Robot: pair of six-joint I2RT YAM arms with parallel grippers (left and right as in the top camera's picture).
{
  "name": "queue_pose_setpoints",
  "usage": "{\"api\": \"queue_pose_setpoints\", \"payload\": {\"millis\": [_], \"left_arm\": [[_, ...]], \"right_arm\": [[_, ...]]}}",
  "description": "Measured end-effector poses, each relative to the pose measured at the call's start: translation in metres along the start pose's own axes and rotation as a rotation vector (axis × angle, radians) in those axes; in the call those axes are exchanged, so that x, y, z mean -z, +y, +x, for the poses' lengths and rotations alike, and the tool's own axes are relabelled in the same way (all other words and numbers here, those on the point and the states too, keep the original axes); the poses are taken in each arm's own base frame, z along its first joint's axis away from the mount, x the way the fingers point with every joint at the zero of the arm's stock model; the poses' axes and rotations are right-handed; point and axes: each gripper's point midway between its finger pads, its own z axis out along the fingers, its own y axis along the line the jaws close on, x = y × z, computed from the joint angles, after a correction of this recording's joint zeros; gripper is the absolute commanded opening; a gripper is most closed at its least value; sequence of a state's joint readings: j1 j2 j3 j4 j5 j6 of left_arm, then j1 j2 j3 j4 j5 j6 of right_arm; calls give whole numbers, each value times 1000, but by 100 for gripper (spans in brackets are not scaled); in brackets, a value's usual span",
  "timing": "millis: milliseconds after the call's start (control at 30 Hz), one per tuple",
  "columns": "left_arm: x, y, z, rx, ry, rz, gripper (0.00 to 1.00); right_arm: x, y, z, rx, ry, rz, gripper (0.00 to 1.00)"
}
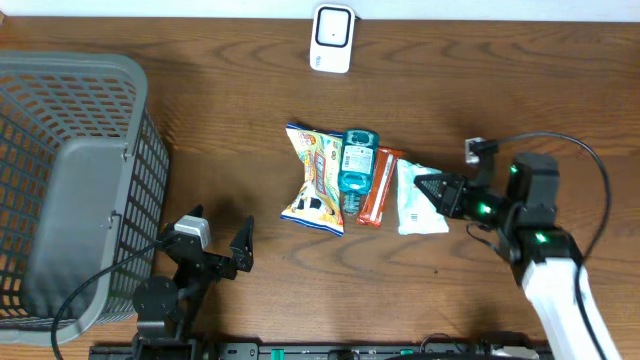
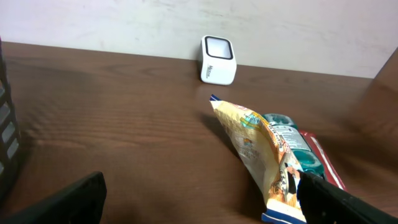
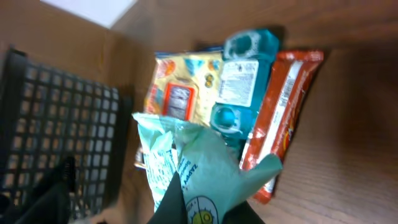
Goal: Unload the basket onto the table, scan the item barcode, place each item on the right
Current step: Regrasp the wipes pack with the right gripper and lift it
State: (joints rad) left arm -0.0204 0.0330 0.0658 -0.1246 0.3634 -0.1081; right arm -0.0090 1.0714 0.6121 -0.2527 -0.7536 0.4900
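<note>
Overhead, the right gripper (image 1: pixel 428 188) had its jaws pinched shut on the edge of the pale mint-green plastic pouch (image 1: pixel 412 208), which hung above the brown wooden table (image 1: pixel 200 120) just beside the orange-red wrapped bar (image 1: pixel 375 188), well apart from the small white box-shaped scanner (image 1: pixel 332 38). The left gripper (image 1: pixel 218 240) hung wide open, holding nothing. The grasp looked made; the pouch was already lifted, and showing its barcode to the scanner remained

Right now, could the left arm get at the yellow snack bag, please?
Probably yes: the left gripper is open, and only bare table lies between it and the yellow snack bag.
</note>
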Motion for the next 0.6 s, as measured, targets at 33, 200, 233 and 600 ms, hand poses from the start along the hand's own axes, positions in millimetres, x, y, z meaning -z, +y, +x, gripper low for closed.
{"api": "queue_pose_setpoints", "payload": {"millis": [33, 200, 233, 600], "left_arm": [[0, 0, 0, 0, 0, 0, 98], [0, 0, 0, 0, 0, 0, 98], [0, 0, 0, 0, 0, 0, 98], [0, 0, 0, 0, 0, 0, 98]], "right_arm": [[7, 5, -1, 7, -21, 5, 2], [30, 18, 2, 15, -79, 29, 1], [32, 17, 5, 6, -79, 43, 1], [39, -1, 12, -45, -87, 148, 1]]}}
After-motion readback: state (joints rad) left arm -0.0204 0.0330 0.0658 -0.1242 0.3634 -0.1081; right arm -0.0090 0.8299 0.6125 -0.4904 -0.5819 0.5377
